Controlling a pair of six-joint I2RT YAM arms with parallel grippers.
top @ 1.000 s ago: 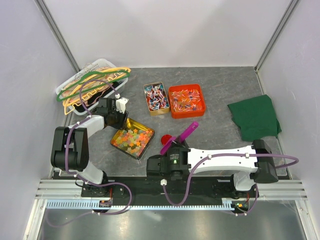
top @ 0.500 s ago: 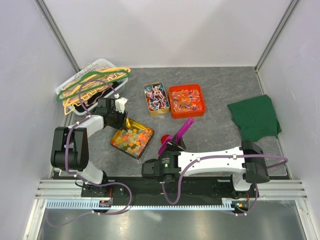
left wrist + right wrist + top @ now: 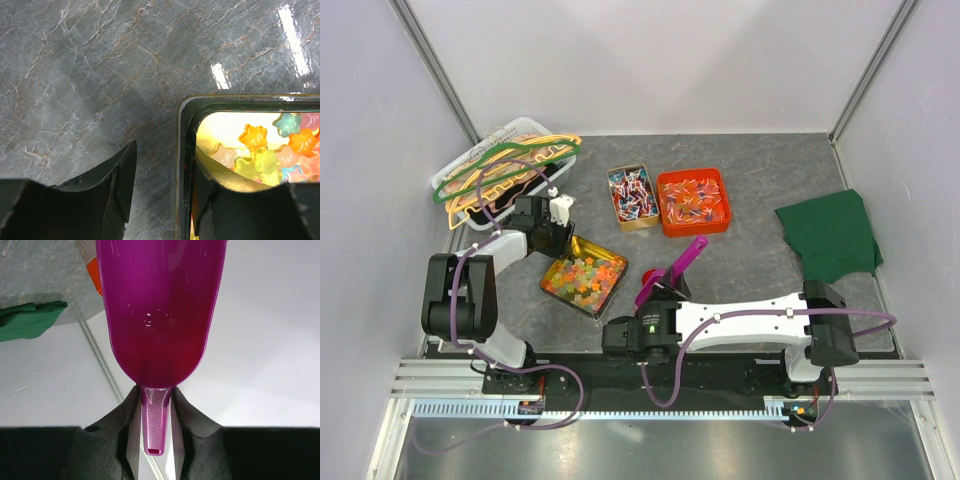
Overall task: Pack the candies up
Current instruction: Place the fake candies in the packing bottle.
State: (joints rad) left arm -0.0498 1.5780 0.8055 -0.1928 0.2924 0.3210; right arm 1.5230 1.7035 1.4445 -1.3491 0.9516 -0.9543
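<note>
- step in hand, as a judgement: scooping. the right gripper (image 3: 154, 393) is clamped on the handle of the purple scoop (image 3: 160, 315), whose bowl looks empty in the right wrist view, so no load has been picked up yet.
- the scoop hangs above the table (image 3: 760, 170) just right of the gold tin (image 3: 561, 268), over a red lid (image 3: 651, 277).
- the left gripper (image 3: 165, 167) straddles the tin's far left corner, one finger outside the wall and one inside. bare table shows between the outer finger and the wall, so the jaws stand apart, not pinched on the rim.
- next move likely calls for tipping the scoop's bowl down and bringing it into a heap of sweets, with the tin kept from sliding.
- the candies (image 3: 260, 150) in the gold tin are translucent star shapes in orange, yellow, pink and green.
- a small tin (image 3: 611, 196) and an orange tray (image 3: 663, 205) further back each hold twist-wrapped pieces in red, blue and white.
</note>
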